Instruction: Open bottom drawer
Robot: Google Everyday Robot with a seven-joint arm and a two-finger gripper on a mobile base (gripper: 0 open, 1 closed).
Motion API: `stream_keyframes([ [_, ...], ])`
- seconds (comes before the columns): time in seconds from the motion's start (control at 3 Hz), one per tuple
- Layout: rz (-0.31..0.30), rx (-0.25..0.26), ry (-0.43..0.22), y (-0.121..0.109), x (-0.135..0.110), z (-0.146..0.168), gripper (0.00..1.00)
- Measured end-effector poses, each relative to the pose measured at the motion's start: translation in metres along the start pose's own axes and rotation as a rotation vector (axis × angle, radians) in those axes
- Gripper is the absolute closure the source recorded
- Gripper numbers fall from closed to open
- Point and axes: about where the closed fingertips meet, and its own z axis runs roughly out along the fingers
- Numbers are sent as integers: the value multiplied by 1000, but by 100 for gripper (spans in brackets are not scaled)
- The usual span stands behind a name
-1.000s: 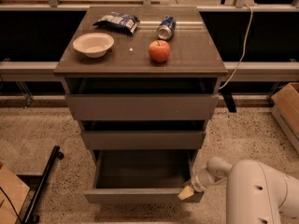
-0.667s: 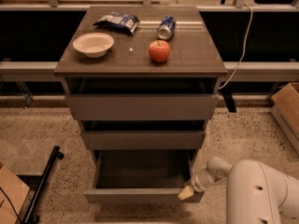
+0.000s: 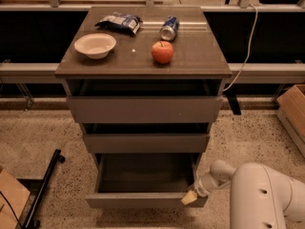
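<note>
Bottom drawer (image 3: pixel 143 200) is out, standing well forward of the two drawers above it, with its dark inner box open to view, low beneath the table's front edge. The gripper (image 3: pixel 189 197) sits right at the drawer front's right end, below the table's front right corner, touching the panel. Clamped or let go? Can't tell. Up on the table (image 3: pixel 200 56): bowl (image 3: pixel 95 45) near the left edge, apple (image 3: pixel 162 52) mid-table, can (image 3: pixel 168 28) and snack bag (image 3: pixel 119 22) toward the back edge.
</note>
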Motion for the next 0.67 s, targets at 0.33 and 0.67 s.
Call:
stream_keyframes([
  [0.33, 0, 0, 0, 0, 0, 0, 11],
  [0.67, 1, -2, 68, 15, 16, -5, 0],
])
